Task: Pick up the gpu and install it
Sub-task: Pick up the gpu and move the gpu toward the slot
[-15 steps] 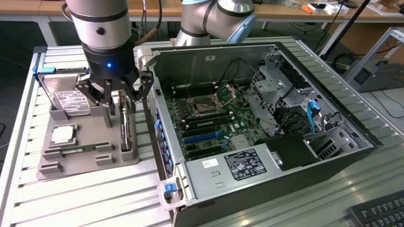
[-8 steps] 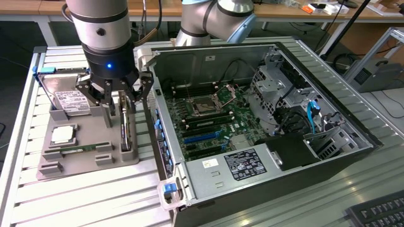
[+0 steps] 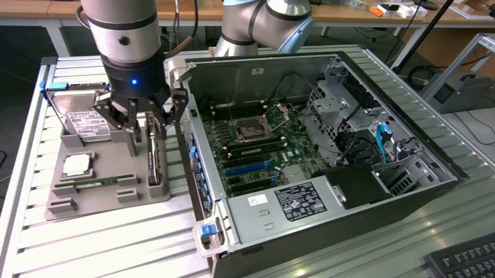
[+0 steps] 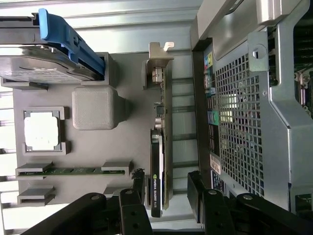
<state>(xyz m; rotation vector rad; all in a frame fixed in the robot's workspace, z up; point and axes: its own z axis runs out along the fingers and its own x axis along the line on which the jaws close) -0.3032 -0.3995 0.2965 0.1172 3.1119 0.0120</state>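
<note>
Claw (image 4: 166,186) hung with jaws apart, either side of the gpu (image 4: 159,147), which stood on edge in the grey tray (image 4: 132,98) beside the case (image 4: 239,122). Likely light, stiff, fragile: you should pinch its flat faces.

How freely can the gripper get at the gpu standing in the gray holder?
Probably yes: the open gripper sits just above the gpu, one finger on each side, and nothing lies between them.

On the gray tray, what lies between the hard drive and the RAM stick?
A square silver processor chip lies between the hard drive and the RAM stick; both views show it.
</note>
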